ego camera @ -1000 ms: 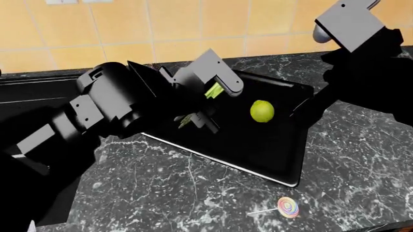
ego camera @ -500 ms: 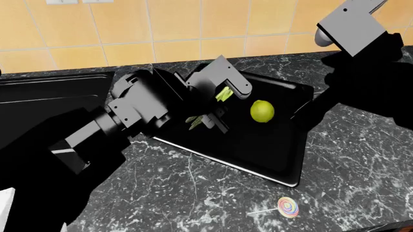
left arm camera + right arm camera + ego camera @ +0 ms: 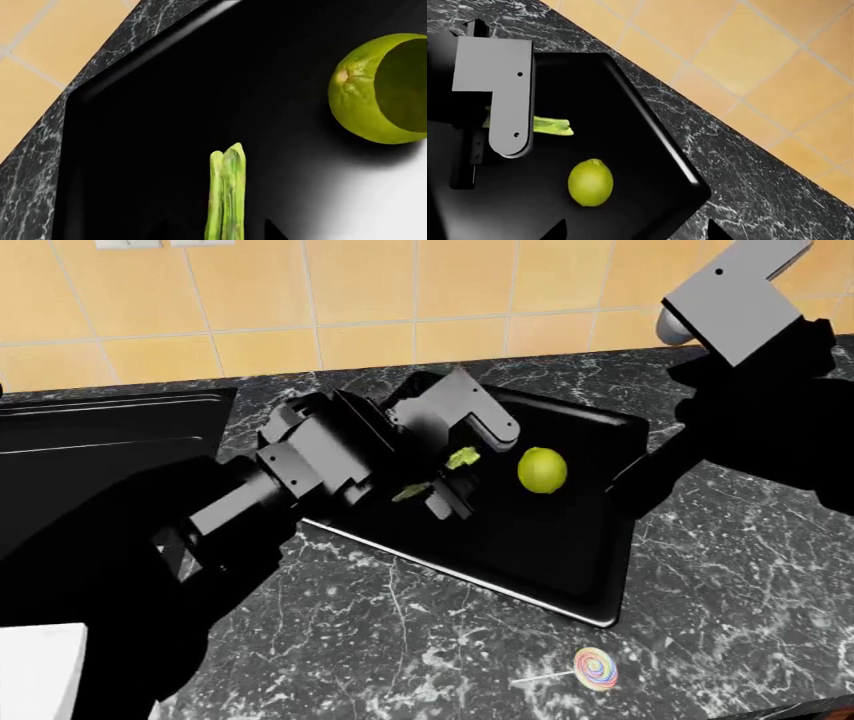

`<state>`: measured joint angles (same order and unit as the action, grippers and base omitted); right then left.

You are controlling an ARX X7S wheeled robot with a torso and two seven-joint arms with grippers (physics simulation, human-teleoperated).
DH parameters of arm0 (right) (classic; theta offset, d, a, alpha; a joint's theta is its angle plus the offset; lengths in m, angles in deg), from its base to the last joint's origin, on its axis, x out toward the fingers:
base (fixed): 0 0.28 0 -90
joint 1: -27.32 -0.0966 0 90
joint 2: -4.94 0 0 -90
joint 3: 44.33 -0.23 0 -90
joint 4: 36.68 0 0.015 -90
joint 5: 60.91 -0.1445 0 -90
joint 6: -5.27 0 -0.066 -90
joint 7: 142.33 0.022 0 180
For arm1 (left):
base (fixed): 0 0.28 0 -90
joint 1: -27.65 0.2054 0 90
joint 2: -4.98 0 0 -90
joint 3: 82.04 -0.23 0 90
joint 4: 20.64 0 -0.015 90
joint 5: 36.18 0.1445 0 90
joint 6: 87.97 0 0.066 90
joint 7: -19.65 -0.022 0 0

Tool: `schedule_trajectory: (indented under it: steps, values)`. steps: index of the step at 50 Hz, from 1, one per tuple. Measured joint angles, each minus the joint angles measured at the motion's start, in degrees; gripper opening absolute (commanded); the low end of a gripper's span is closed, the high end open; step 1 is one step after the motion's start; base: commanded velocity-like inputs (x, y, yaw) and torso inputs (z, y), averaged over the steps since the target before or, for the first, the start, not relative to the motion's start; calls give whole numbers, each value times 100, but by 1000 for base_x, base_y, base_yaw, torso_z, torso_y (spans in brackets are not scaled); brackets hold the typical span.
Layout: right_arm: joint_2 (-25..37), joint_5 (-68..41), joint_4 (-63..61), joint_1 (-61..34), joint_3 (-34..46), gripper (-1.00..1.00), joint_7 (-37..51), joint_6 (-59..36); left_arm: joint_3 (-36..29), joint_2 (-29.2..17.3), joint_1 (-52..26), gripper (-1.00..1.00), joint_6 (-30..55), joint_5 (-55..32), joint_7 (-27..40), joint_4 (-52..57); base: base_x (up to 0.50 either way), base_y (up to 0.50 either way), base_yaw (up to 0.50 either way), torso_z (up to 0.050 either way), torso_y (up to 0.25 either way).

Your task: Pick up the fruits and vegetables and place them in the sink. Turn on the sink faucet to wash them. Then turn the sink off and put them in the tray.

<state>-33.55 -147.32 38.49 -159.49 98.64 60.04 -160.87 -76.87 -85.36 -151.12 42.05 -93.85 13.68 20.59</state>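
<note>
The left claw (image 3: 447, 465) hangs low over the tray (image 3: 587, 540), its two grey fingers (image 3: 470, 410) on either side of the asparagus bundle (image 3: 461, 457). The stalks run between the fingers, one end poking out toward the lemon (image 3: 541, 469) and the other showing just below the nearer finger, so the claw appears clamped on the bundle, though the contact itself is hidden. This reads as the last step, bringing the washed stalks to the tray: the lemon already rests there, right of the claw and clear of it. The left wrist view shows the stalk tips (image 3: 228, 190) pointing over the tray's black floor (image 3: 167, 125), with the lemon (image 3: 373, 90) off to one side, near but not touching. Whether the stalks touch the tray floor I cannot tell.

The right claw (image 3: 634, 235) waits high at the far right, above the tray's far-right corner; only two dark finger tips show at the edge of its wrist view, spread apart and empty. The sink (image 3: 94, 440) lies at the far left of the bench (image 3: 400, 640), well apart from the tray. A lollipop (image 3: 595, 668) lies on the bench near the front, untouched.
</note>
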Motion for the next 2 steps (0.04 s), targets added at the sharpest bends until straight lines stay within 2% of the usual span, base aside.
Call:
schedule_trajectory:
  steps: [2]
  values:
    - [-3, 15, 5, 2, 7, 100, -12, 11, -55, 6, -16, 100, -13, -55, 1, -24, 0, 0, 0, 0, 0]
